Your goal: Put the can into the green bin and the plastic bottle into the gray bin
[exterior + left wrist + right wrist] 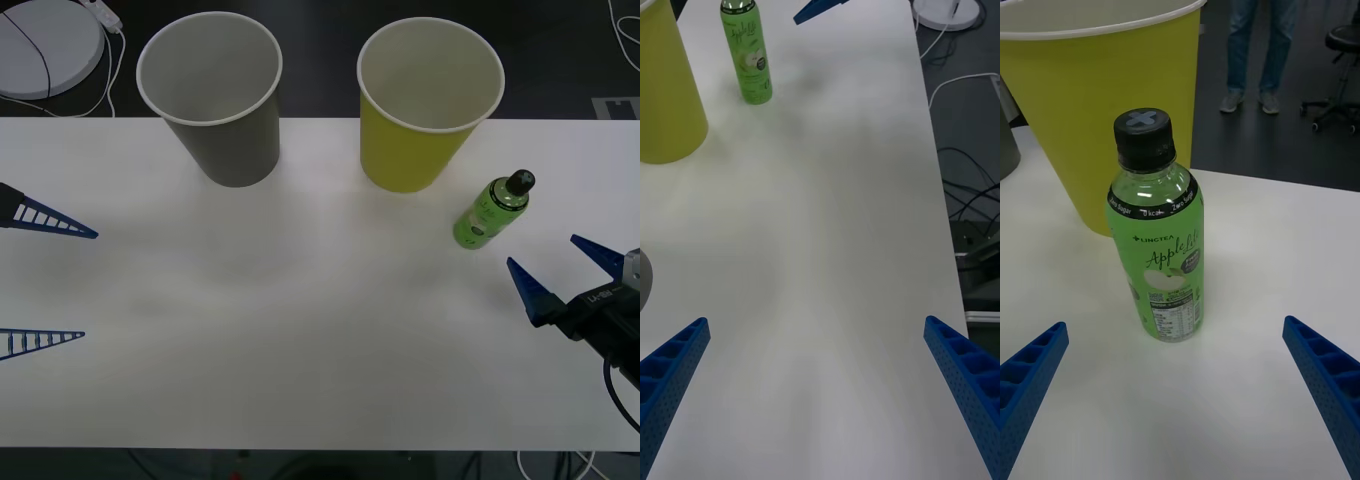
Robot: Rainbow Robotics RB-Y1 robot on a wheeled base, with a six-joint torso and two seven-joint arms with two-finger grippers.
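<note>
White counter [300,330], broad bare stretch along the near side. Left gripper [45,283] at the left edge, high over the surface, blue ribbed fingers spread wide, holding nothing. Right gripper [562,270] at the right side, fingers likewise wide apart and holding nothing, tips pointed toward the bottle; open counter between the tips and the bottle.

Small bright-green plastic bottle [491,210] stands upright on the counter, just ahead of the right gripper and just to the right of the yellow-green bin's base, near it but apart. Black screw cap with a cross moulded in the top, black neck band with white lettering, green label with an apple drawing and script wording, small print panel low on the label.

Further back: large yellow-green paper-cup-shaped bin [425,120], tapered, white rim, pale inside, upright. To its left, well apart, large gray paper-cup-shaped bin [215,105], same form, upright. Both stand at the counter's far edge.

Beyond the counter, far left: round white disc [45,45] with a black cord across it and a white cable trailing off.
</note>
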